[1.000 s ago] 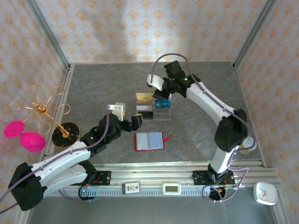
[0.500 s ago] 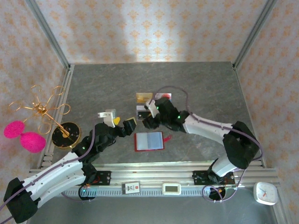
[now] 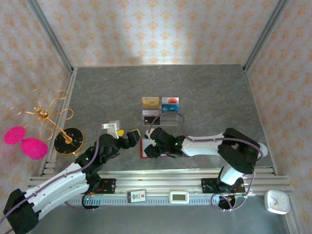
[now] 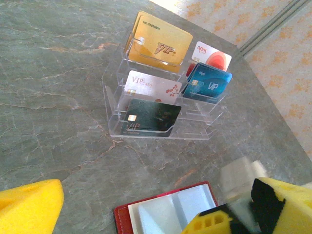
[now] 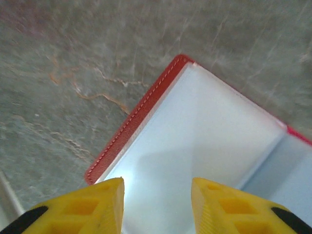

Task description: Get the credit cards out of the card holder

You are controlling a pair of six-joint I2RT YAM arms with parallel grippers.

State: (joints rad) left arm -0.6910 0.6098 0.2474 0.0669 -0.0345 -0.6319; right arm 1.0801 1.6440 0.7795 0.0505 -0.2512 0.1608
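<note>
The card holder [image 5: 131,127] lies open on the grey table, a dark red wallet showing pale clear sleeve pages [image 4: 168,209]. No card shows in those sleeves. My right gripper [image 5: 157,204] hovers just over its left page, open, with nothing between the yellow fingers [image 5: 105,204]. From above, that gripper [image 3: 149,146] covers most of the card holder [image 3: 142,147]. A dark credit card [image 4: 151,114] stands in the lowest tier of the clear acrylic stand [image 4: 114,127]. My left gripper [image 4: 141,217] is wide open and empty, near the wallet's left side [image 3: 127,134].
The acrylic stand [image 3: 160,111] also holds a gold card [image 4: 158,44], a white VIP card [image 4: 151,87], a blue card [image 4: 209,85] and a white-and-red one [image 4: 213,56]. A gold wire ornament [image 3: 51,119] and pink puffs [image 3: 24,141] stand far left. A rail [image 3: 161,187] runs along the near edge.
My right arm swung from the acrylic stand down and toward me onto the open card holder. The left arm pulled back a little toward the near left, still open.
</note>
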